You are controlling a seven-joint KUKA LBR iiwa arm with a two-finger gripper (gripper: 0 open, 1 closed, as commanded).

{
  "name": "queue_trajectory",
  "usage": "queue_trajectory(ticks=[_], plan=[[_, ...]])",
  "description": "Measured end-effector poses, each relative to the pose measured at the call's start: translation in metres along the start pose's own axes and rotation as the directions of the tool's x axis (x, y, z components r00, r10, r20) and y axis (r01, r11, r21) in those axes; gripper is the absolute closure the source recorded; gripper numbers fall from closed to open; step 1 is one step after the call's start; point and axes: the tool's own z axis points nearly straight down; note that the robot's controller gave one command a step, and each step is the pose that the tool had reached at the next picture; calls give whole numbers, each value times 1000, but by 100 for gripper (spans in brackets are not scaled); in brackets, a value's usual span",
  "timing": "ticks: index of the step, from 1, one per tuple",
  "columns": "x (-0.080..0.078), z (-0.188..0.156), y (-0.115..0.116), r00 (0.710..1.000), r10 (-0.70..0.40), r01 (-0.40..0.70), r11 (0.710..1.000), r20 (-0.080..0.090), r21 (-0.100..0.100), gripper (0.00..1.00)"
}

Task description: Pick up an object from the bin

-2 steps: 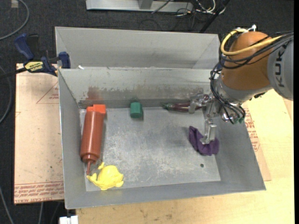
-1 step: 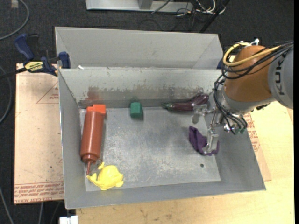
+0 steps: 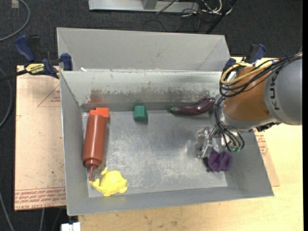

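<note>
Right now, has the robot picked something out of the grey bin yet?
Not yet, it seems. Done: the gripper is down inside the grey metal bin, at its right side. In hand: it sits just beside a lumpy purple toy, which lies on the floor. Left: lifting it out. The long red squeeze bottle, small green block and dark purple eggplant lie apart.

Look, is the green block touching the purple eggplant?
Apart. The camera view shows the green block and the purple eggplant both by the back wall of the bin, with bare grey floor between them.
</note>
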Motion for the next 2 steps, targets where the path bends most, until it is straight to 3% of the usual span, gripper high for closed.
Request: queue_trajectory(ticks=[1,2], plan=[[0,0,0,1000,-1,1,1000,0,0,100],[14,-39,0,999,-38,38,999,-8,-2,100]])
